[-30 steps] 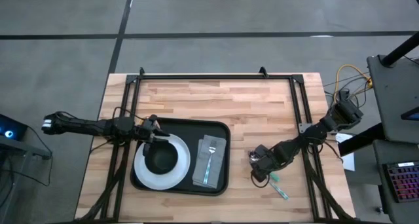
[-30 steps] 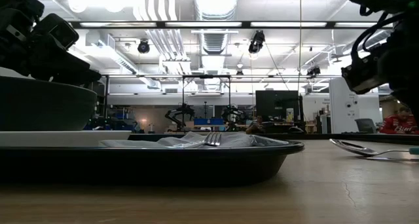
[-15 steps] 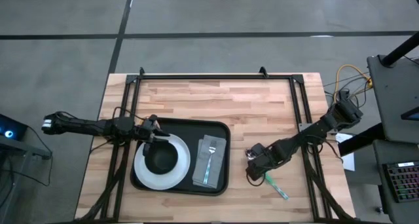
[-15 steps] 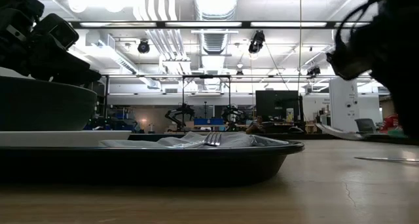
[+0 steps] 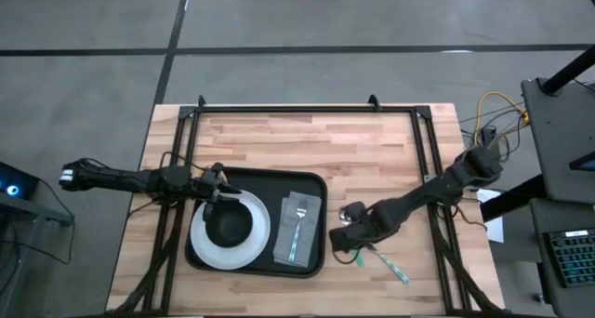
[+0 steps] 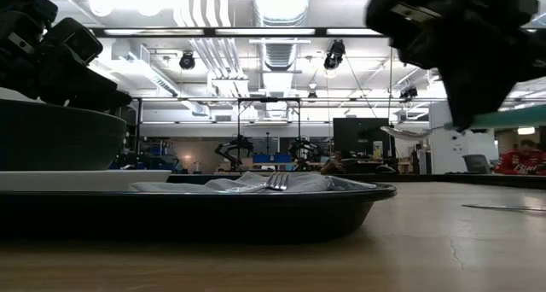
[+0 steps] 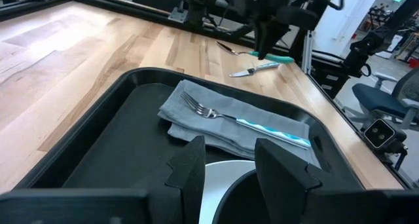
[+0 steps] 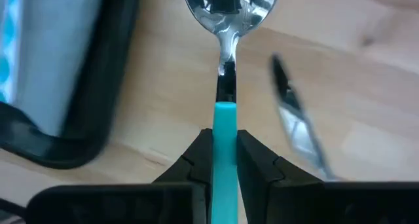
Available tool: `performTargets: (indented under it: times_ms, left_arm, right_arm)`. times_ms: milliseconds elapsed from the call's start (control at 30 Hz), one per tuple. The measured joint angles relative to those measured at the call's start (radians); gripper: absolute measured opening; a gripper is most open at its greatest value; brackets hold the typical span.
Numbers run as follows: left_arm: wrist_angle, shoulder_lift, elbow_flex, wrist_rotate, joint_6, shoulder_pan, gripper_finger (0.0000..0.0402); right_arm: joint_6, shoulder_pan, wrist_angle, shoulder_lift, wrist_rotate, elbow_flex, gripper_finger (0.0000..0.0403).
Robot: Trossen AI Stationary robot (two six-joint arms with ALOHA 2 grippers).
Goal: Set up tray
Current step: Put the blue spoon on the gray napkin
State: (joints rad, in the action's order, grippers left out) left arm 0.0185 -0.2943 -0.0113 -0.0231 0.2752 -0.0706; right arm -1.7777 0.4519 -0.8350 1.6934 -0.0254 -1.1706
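The black tray (image 5: 311,183) lies on the wooden table. It holds a white plate (image 5: 258,248) with a black bowl (image 5: 230,227) on it, and a grey napkin (image 5: 307,230) with a fork (image 7: 200,110) on top. My left gripper (image 7: 229,171) hangs open over the tray's far left corner, above the bowl, with nothing between its fingers. My right gripper (image 5: 344,240) is just right of the tray's near right corner, shut on a spoon (image 8: 230,1) with a teal handle. My right gripper pinches the spoon's teal handle (image 8: 224,119) between its two fingers, close to the end where the metal neck begins. The fingers point down from above and lie across the handle. The spoon (image 6: 401,131) hangs about level, lifted clear of the table.
A knife (image 5: 392,266) with a teal handle lies on the bare wood to the right of the tray, near the front edge. A black frame (image 5: 307,108) runs along the table's far side and down both sides. Open wood lies beyond the tray.
My right gripper has risen from the table and gone toward the tray, rolling its wrist as it went. The spoon, which lay flat on the wood a second ago, now hangs lifted clear. The knife has stayed where it was.
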Motion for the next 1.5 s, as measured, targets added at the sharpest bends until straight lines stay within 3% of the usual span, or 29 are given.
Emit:
performTargets:
  times_ms: [667,1500]
  left_arm:
    - [0.0,-0.021,0.0,0.0,0.0,0.0,0.0115]
    - [0.0,-0.026,0.0,0.0,0.0,0.0,0.0115]
  right_arm:
    - [-0.155,-0.068,-0.004,0.362,-0.039,-0.412,0.0033]
    - [-0.188,-0.166,-0.049,0.626,-0.239,-0.813,0.0033]
